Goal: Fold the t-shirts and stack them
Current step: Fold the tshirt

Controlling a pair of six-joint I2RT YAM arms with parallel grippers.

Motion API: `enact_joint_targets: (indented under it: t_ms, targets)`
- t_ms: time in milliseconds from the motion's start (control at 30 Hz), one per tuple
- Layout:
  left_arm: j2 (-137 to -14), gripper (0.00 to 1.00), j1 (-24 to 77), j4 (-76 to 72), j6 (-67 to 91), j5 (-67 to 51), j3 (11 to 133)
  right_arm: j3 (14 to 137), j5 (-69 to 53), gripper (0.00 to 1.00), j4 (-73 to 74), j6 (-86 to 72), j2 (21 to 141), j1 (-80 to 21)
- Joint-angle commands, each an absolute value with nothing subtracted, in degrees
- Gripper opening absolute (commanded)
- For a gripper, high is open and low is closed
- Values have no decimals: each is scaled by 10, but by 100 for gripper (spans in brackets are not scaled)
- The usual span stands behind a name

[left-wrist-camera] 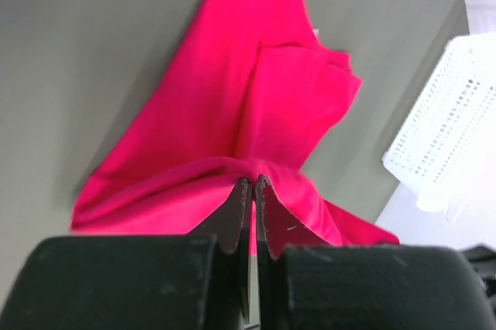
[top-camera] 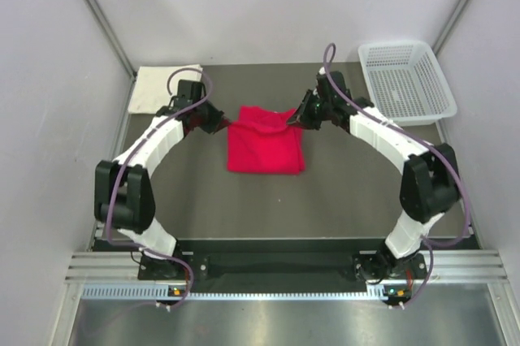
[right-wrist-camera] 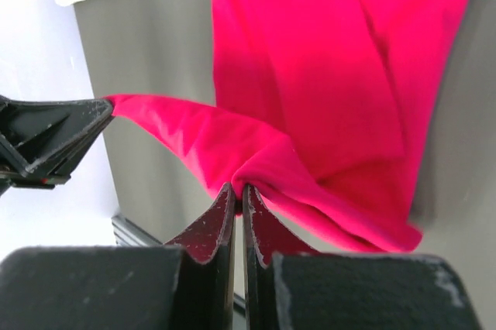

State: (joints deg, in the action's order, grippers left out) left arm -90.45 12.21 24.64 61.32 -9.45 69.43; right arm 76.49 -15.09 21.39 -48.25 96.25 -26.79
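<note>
The red t-shirt (top-camera: 265, 144) lies partly folded in the middle of the dark table. My left gripper (top-camera: 224, 125) is shut on its near left corner, the cloth pinched between the jaws in the left wrist view (left-wrist-camera: 253, 181). My right gripper (top-camera: 294, 119) is shut on its near right corner, seen pinched in the right wrist view (right-wrist-camera: 239, 187). Both hold the near edge well lifted; the red t-shirt (left-wrist-camera: 256, 97) hangs down to the table, and also shows in the right wrist view (right-wrist-camera: 333, 74). The cream-white t-shirt (top-camera: 154, 88) lies folded at the far left corner.
A white plastic mesh basket (top-camera: 406, 80) stands at the far right corner, also in the left wrist view (left-wrist-camera: 446, 121). White walls close in the table on three sides. The arm bases sit at the near edge.
</note>
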Motion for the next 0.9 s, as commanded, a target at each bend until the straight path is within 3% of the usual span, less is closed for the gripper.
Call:
enact_joint_targets:
  t_ms: [0, 300, 867]
  targets:
    - [-965, 0, 117, 189, 583, -155, 764, 861, -199, 0, 237, -433, 1007, -237]
    - [-1112, 0, 105, 149, 590, -222, 889, 931, -253, 0, 250, -435, 1098, -179]
    - [-1216, 0, 78, 150, 604, -226, 968, 1020, -338, 1, 224, -441, 1237, -133]
